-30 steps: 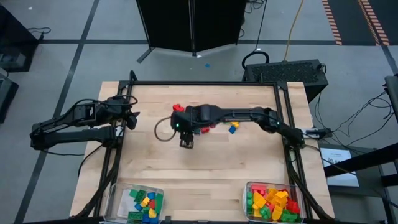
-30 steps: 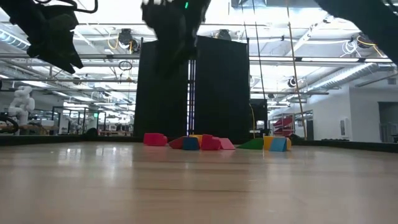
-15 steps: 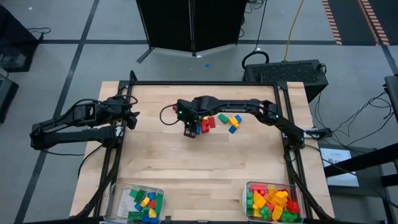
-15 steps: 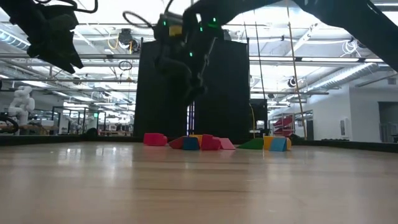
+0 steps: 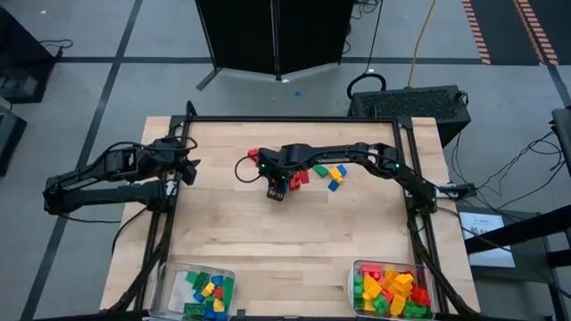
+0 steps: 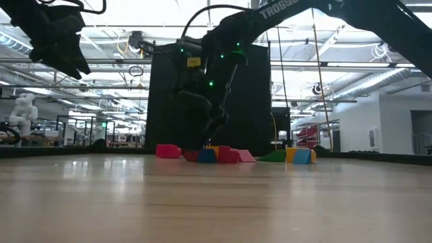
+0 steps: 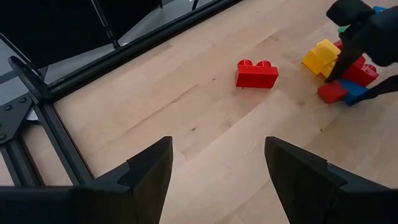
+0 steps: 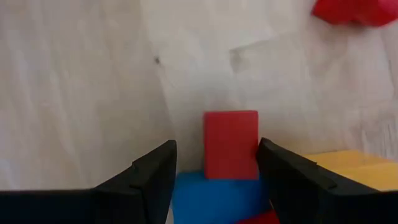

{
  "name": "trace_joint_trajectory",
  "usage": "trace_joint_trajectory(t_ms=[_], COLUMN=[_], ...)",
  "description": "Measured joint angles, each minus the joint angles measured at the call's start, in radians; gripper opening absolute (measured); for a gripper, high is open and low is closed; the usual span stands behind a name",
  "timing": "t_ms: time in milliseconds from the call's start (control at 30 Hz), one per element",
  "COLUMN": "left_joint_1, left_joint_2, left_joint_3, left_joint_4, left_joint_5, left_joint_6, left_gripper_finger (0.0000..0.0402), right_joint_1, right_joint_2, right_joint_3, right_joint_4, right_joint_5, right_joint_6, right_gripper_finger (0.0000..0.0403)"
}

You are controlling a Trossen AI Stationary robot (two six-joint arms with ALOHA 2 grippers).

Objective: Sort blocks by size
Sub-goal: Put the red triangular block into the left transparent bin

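The right gripper [image 5: 276,191] hangs with jaws apart over the loose blocks [image 5: 314,175] at the table's twelve o'clock, a small red block [image 8: 231,144] between its fingers, nothing gripped yet. The red block's long axis runs along the fingers. The left gripper [image 5: 187,166], also open, waits at nine o'clock, much farther off.

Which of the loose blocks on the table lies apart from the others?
The red two-stud block lies alone on the table, clear of the cluster of blocks where the right gripper works, on that cluster's left-arm side.
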Motion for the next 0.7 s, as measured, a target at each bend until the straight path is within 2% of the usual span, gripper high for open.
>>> trace_joint_trajectory(t_ms=[267, 700], left_joint_1=[0.0, 0.0], left_joint_2=[0.0, 0.0], left_joint_3=[0.0, 0.0], left_joint_4=[0.0, 0.0], left_joint_5=[0.0, -0.001], left_joint_6=[0.0, 0.0], left_gripper_finger=[0.0255, 0.0255], right_joint_1=[-0.019, -0.019], right_joint_2=[0.0, 0.0], right_joint_3=[-0.046, -0.037], right_joint_4=[0.076, 0.15], right_joint_5=[-0.001, 0.006], right_joint_6=[0.028, -0.06], right_gripper_finger=[0.0215, 0.0215])
